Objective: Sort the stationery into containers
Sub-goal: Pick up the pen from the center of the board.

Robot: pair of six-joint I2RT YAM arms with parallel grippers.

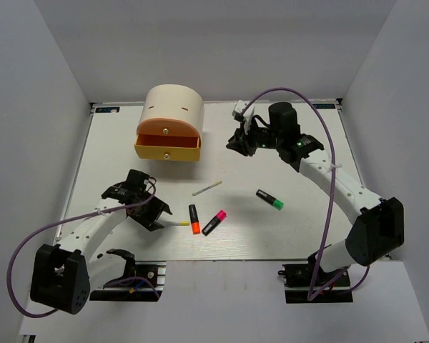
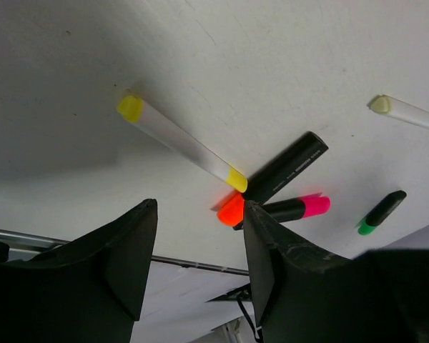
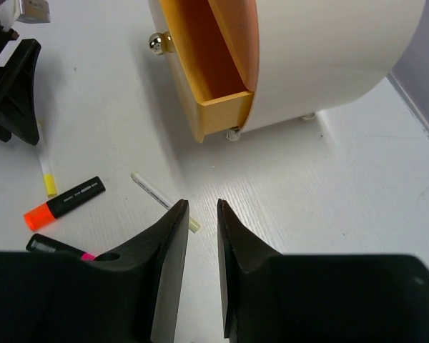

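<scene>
On the table lie an orange-capped highlighter (image 1: 194, 219), a pink-capped one (image 1: 214, 222), a green-capped one (image 1: 269, 199) and a pale pen (image 1: 207, 187). A thin pen with yellow ends (image 1: 177, 223) rests just right of my left gripper (image 1: 159, 213). The left wrist view shows that pen (image 2: 182, 143) ahead of the left gripper (image 2: 200, 207), which is open and empty. The cream cabinet (image 1: 173, 107) has an orange drawer (image 1: 168, 131) and a yellow drawer (image 1: 166, 151) pulled out. My right gripper (image 1: 241, 143) hovers right of the cabinet, slightly open and empty (image 3: 202, 207).
A small white piece and a purple cable are part of the right arm. Grey walls enclose the table on three sides. The right wrist view shows the yellow drawer (image 3: 207, 93) with its round knob (image 3: 156, 44).
</scene>
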